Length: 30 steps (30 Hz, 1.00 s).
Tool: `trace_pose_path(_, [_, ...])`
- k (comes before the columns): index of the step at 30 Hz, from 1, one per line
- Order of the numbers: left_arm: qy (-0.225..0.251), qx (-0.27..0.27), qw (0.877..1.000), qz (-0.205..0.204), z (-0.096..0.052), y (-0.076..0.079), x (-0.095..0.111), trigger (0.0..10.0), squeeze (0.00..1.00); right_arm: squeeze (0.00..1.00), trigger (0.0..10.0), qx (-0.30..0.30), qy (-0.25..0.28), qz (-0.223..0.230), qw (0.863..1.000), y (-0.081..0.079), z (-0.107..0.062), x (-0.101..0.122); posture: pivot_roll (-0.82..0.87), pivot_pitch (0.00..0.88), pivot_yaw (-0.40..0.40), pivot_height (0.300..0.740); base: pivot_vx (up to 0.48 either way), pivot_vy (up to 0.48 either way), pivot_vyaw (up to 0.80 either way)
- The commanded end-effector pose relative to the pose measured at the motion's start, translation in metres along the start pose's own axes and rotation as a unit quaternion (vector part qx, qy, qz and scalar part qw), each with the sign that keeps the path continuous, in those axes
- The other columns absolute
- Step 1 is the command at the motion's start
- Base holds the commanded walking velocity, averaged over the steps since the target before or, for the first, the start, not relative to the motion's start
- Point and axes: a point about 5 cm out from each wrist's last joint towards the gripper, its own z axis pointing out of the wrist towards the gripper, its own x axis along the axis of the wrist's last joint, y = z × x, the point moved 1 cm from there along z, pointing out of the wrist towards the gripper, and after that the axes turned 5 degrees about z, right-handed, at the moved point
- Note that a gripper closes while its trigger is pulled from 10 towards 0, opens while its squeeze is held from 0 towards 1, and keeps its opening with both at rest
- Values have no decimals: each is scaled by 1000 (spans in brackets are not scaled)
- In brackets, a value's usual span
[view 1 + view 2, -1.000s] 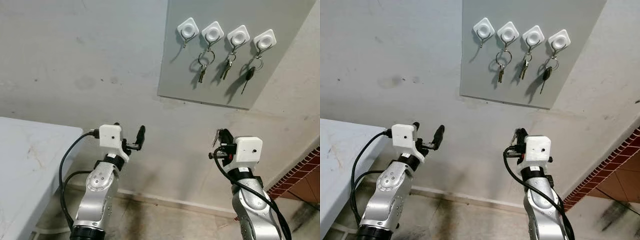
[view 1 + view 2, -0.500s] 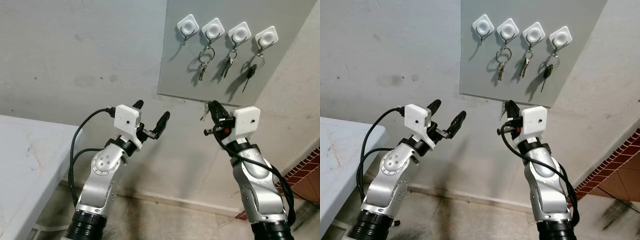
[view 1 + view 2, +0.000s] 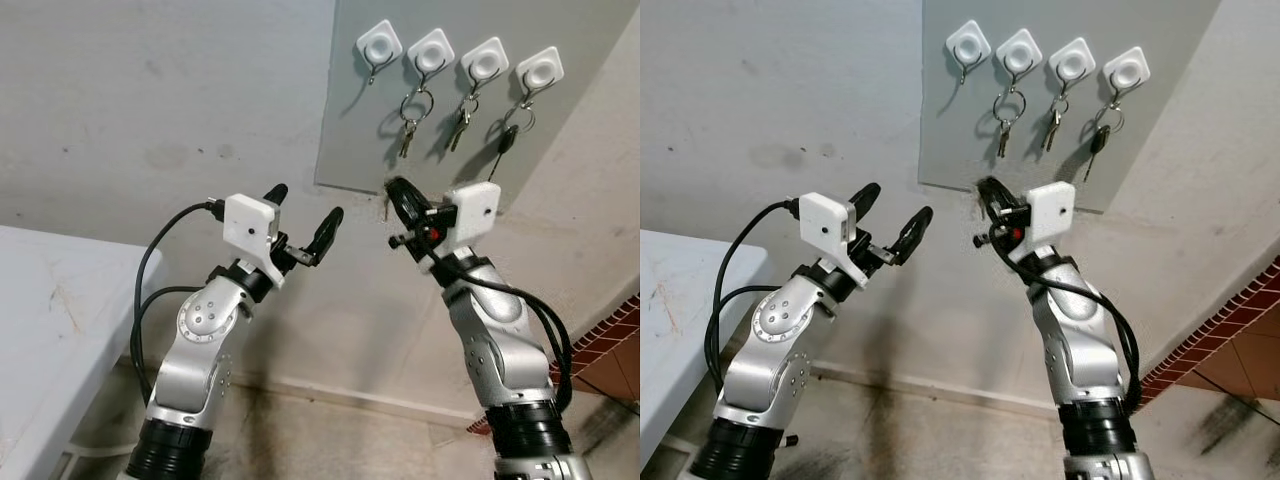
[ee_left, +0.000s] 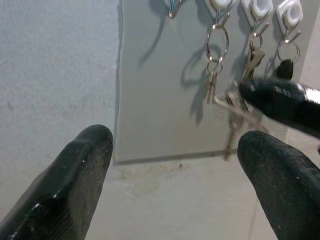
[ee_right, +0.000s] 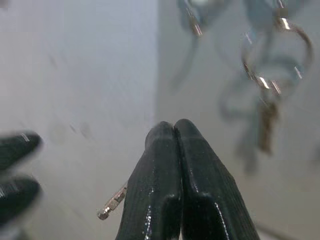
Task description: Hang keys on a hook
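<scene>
Left eye view: both arms raised toward a grey board (image 3: 350,150) of hooks on the wall.

The right end effector (image 3: 393,190) is pinched closed on a set of keys (image 4: 232,117), held just below the board's lower edge; in the right wrist view a key tip (image 5: 112,202) pokes out beside the closed fingers. Four white hooks sit in a row. The leftmost hook (image 3: 378,47) is bare, the other three each carry keys (image 3: 410,118). The left end effector (image 3: 303,218) hovers nearby with its fingers spread wide, gripping nothing. A pale surface (image 3: 40,330) stands at the robot's left; the hanging keys look blurred, possibly swaying.
</scene>
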Motion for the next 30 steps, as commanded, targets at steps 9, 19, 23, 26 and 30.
trace_pose_path(9, [18,-3,1000,7,8,1,13,10000,0,0,10000,29,28,33,999,-4,21,12,7,79,-72,740,0,0,0])
trace_pose_path(19, [24,7,1000,3,12,-1,17,10000,0,0,10000,9,55,49,997,1,40,19,8,73,-74,740,0,0,0])
trace_pose_path(23, [26,10,1000,3,15,-1,18,10000,0,0,10000,-1,64,54,996,3,45,22,11,69,-74,740,0,0,0])
trace_pose_path(26, [28,10,1000,1,15,-1,19,10000,0,0,10000,-5,67,56,996,4,47,23,10,65,-73,740,0,0,0])
trace_pose_path(30, [30,8,1000,-3,16,2,20,10000,0,0,10000,-7,78,59,995,5,53,27,8,65,-71,740,0,0,0])
